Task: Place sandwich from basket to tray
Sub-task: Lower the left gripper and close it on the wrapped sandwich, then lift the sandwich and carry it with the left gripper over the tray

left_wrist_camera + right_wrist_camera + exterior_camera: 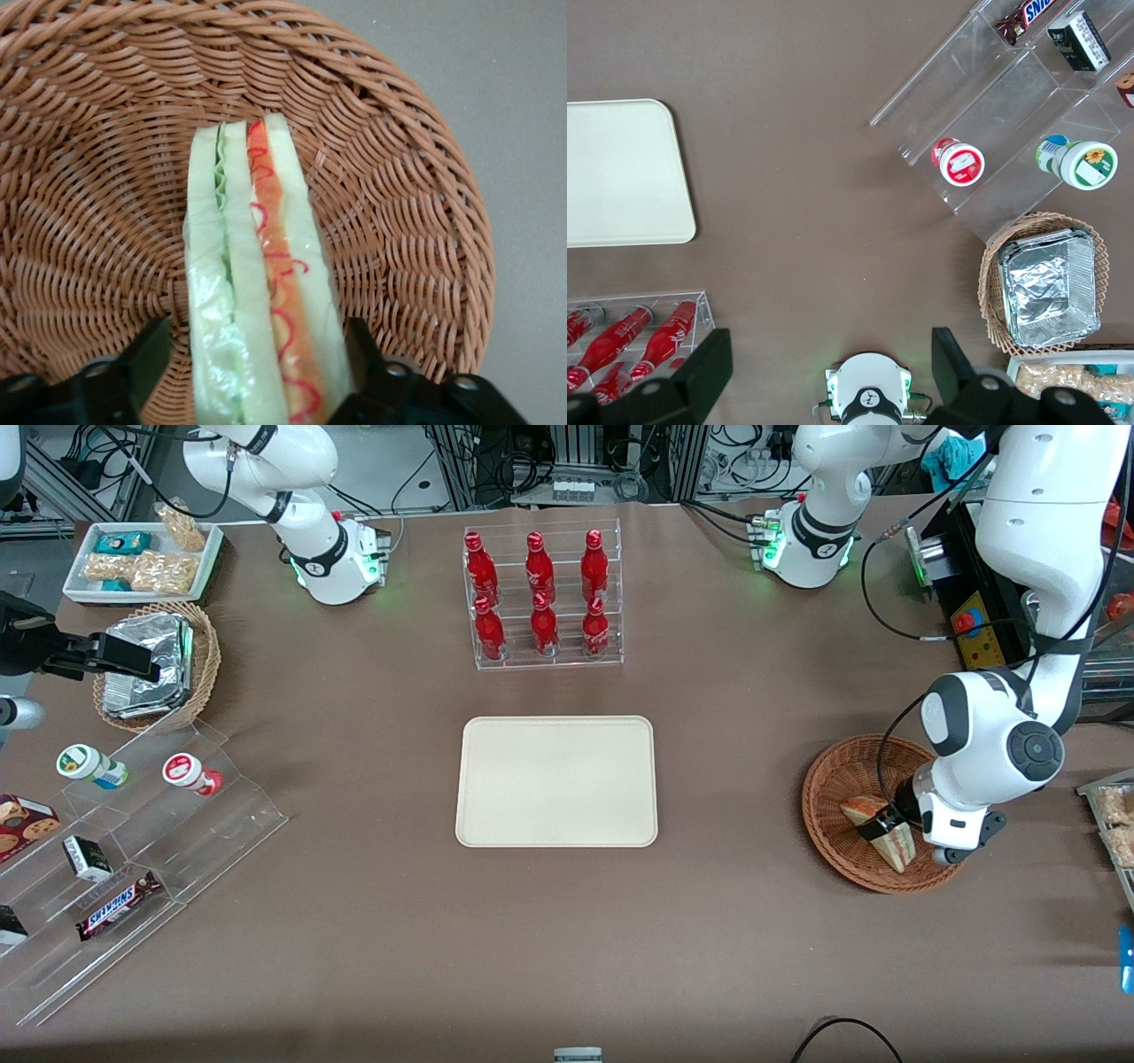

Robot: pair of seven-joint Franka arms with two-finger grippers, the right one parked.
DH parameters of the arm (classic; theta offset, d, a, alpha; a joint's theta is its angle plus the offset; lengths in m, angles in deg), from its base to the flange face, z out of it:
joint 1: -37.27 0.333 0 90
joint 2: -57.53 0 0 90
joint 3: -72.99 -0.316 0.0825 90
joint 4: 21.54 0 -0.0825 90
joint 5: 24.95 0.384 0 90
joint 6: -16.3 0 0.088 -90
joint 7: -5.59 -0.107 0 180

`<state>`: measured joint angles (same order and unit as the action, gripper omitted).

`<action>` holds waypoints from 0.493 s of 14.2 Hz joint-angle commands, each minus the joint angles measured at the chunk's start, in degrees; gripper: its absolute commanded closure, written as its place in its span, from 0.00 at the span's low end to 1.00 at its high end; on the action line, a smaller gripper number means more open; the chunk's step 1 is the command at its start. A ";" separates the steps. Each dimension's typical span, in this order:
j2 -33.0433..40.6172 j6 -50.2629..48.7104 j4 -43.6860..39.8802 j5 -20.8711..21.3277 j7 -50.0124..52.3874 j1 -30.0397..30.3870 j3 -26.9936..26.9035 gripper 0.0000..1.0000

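One sandwich [261,292], standing on edge near the middle of the basket. Gripper [257,372] lowered into the basket, fingers [368,350] straddling its broad faces; not yet pressed in. Tray [556,781] bare mid-desk, awaiting it.

Brown-covered table [354,921] seen. Cream tray [556,781] laid flat at centre. Clear rack of red bottles [542,599] stood farther from front camera than tray. Reddish wicker basket [833,779] set toward working arm's end, gripper [881,825] lowered into it. Clear stepped snack stand [133,868], tan basket of foil packets [205,657] and white tray of snack bags [142,558] placed toward parked arm's end.
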<state>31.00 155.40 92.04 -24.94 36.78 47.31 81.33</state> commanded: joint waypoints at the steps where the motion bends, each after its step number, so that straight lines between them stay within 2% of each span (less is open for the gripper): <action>1: 0.33 -1.10 -2.04 0.26 0.80 0.16 0.11 0.70; 2: 0.51 -1.81 -2.13 0.35 0.80 -0.02 0.11 0.78; 5: 1.64 -2.77 -2.04 0.52 0.80 -0.37 0.19 0.82; 7: 4.97 -7.84 -1.86 0.52 0.53 -1.16 0.72 0.82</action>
<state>31.85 152.63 89.97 -24.90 36.78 47.11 81.65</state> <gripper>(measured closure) 0.780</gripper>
